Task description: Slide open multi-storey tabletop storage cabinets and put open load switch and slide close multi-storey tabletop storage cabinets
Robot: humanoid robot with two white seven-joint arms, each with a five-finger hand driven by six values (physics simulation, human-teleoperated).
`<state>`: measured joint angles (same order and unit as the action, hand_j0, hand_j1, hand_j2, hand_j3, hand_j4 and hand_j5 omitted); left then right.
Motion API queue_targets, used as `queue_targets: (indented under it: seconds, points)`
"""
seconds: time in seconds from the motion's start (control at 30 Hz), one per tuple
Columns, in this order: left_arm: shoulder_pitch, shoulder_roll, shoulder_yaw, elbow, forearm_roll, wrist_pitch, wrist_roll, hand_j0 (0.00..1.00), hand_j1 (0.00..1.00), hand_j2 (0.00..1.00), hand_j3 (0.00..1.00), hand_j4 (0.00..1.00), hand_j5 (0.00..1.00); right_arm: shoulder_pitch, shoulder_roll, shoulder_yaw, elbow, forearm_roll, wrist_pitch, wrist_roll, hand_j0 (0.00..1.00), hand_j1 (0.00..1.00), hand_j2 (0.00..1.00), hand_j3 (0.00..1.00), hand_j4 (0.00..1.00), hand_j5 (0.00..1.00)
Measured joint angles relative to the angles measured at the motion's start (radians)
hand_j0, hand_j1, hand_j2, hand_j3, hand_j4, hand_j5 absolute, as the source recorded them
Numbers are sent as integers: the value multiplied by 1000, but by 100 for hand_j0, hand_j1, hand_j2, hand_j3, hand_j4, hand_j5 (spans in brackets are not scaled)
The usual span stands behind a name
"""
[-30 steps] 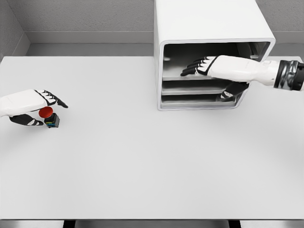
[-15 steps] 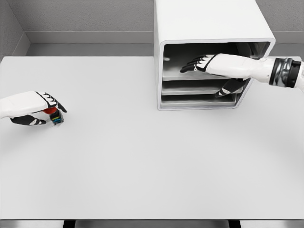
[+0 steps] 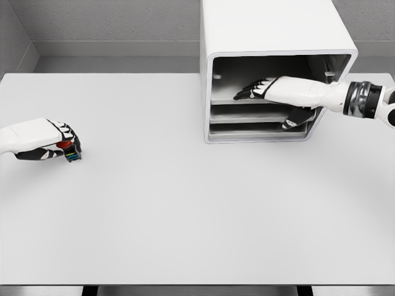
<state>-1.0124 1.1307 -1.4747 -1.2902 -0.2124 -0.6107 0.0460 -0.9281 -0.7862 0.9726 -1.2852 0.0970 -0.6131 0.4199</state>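
Two jobs run side by side on the white counter (image 3: 185,203), and neither is finished. The largest thing on it is the storage cabinet (image 3: 271,37), a white box at the back edge, right of the middle, its front showing stacked grey trays (image 3: 247,114) that sit flush inside the frame, none drawn out. The right hand (image 3: 259,89) comes in from the right of the cabinet and lies in its mouth, fingers stretched flat over the top tray and the thumb dropped toward the lower one; it grips nothing that I can make out. I judge this to be the opening step, barely started.

Far to the left of the cabinet, near the counter's edge, the left hand (image 3: 52,142) has its fingers curled down around the load switch (image 3: 70,150), a small dark block with a red button showing between the fingers. The switch looks to be resting on the counter, held but not lifted.

Next, the right hand needs a firm hook on a tray's front lip and a straight pull toward the robot, far enough to leave room. Only then should the left hand carry the switch across to the cabinet and lower it in.
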Motion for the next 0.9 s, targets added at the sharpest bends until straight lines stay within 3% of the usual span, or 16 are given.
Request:
queue_targets:
  seconds: [0.53,0.67,0.9]
  points:
    - [0,-33,2,23,-20,0,1,37,37,37,37,37,37,3,0,-5,4,1,0,-6,100,100,100,100,100,100]
    - [-10,-39,3,24,-24,0,1,37,37,37,37,37,37,-2,26,-11,33,-46,8,-5,100,100,100,100,100,100]
    - [-54,-59,3,22,-17,0,5,37,37,37,37,37,37,-28,51,-12,90,0,1,-4,100,100,100,100,100,100]
